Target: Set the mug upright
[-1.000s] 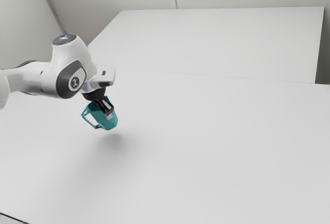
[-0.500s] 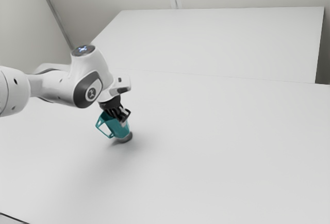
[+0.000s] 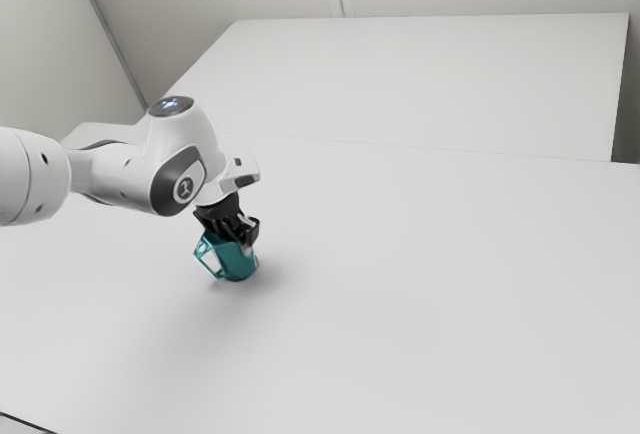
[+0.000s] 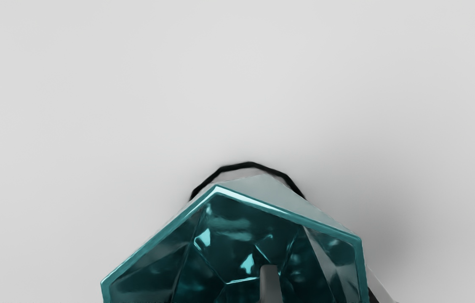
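And here's the teal mug (image 3: 234, 262), low over the pale counter (image 3: 400, 284), looking tilted, its handle (image 3: 217, 273) toward the exterior view's left! The gripper (image 3: 243, 242) is right down at its mouth; how far open it is, or whether it has hold, I can't tell. The wrist view looks into the mug.

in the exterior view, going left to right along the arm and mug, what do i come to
Arm's white link → blue-lit cap → mug's handle → mug's teal body
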